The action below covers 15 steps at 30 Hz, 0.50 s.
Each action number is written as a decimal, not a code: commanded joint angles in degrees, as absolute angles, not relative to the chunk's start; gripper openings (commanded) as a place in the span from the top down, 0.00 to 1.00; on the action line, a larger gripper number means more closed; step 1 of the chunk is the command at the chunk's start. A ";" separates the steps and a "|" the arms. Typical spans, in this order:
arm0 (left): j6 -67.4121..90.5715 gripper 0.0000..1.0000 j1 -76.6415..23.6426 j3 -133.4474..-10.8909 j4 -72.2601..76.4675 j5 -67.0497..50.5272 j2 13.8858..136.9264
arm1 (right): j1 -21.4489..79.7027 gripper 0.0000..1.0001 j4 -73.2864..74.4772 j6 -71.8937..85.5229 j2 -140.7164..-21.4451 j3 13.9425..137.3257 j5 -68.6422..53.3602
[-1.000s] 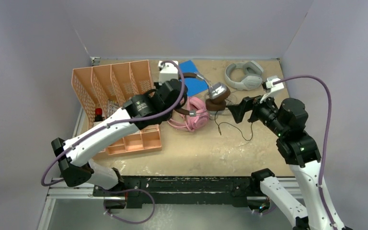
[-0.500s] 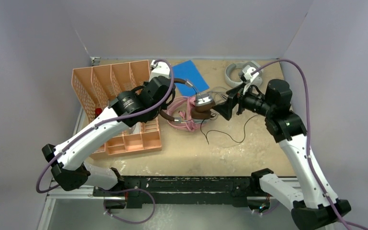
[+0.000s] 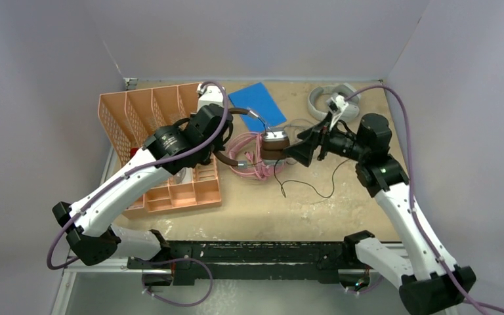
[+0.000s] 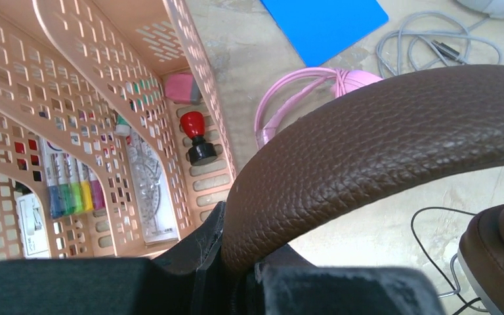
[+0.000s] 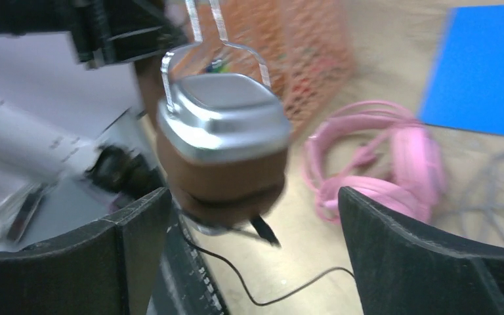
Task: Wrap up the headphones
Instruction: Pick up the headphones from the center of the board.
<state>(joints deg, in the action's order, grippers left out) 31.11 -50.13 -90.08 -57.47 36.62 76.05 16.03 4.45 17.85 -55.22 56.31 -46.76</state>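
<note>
My left gripper is shut on the brown leather headband of the brown-and-silver headphones and holds them above the table. One silver-backed ear cup hangs in front of my right gripper, which is open, the cup just beyond its fingers. The thin black cable trails down onto the table. The pink headphones lie below with their cable coiled. The light-grey headphones lie at the back right, partly behind my right wrist.
An orange mesh desk organiser with pens and a red stamp stands at the left, close under my left arm. A blue pad lies at the back. A grey cable loops beside it.
My left gripper has carried the brown-and-silver headphones leftward. My right gripper has followed to the left and now faces the hanging ear cup.
</note>
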 commanded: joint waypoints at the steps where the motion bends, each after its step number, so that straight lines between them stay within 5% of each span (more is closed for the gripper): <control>1: 36.57 1.00 -47.89 -90.79 -53.78 36.78 73.83 | 15.68 0.01 14.82 16.41 -46.61 58.96 -18.33; 8: 41.43 1.00 -45.11 -92.06 -54.19 37.74 71.59 | 14.30 0.01 16.87 13.95 -48.75 56.37 -15.39; 12: 42.83 1.00 -44.24 -94.55 -54.39 37.80 71.02 | 12.92 0.01 1.88 12.67 -49.02 47.40 -42.85; 15: 43.44 1.00 -43.99 -96.65 -54.29 36.82 71.40 | 15.73 0.01 -13.48 10.24 -48.96 39.60 -50.39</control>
